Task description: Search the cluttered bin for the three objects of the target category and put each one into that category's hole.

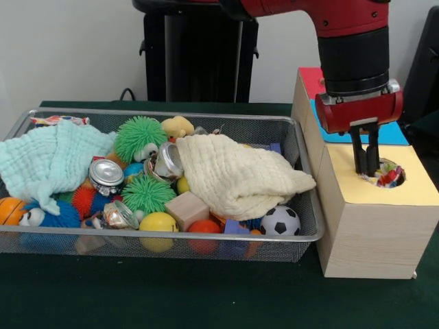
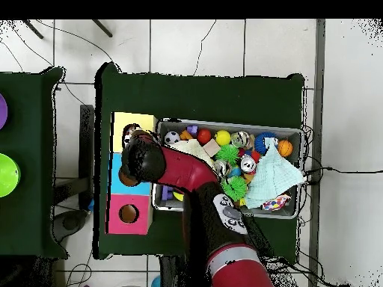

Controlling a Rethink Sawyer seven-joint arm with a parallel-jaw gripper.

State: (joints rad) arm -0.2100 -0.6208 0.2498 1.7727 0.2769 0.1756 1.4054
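A red and black robot arm reached down over a pale wooden box (image 1: 374,205) that stood touching the right end of the bin (image 1: 164,236), a wide, shallow wire-mesh basket on a dark green table (image 1: 206,295). The gripper (image 1: 366,164) hung directly above the round hole (image 1: 385,175) in the box's yellow top, its two dark fingers close together with only a thin gap, clenched on nothing that could be seen. Just under the fingertips, inside the hole, lay a knotted cloth piece (image 1: 389,178) with white, red and blue showing, apparently one of the three objects, placed there because that hole seemed to serve its category. Beside the box, the bin was crowded: a cream cloth (image 1: 236,175) draped over the toys nearest the box, a mint cloth (image 1: 48,157) at the bin's far end from it, and between them green spiky balls (image 1: 140,137), crushed cans (image 1: 106,175) and a wooden block, with a small soccer ball (image 1: 280,221) beside the cream cloth. No other knotted piece could be picked out with certainty (the cloths may have covered some). The front view alone showed the fingers; the overhead view, where the arm (image 2: 172,168) hid the gripper, alone showed the hole in the box's pink section, beyond the yellow and blue.
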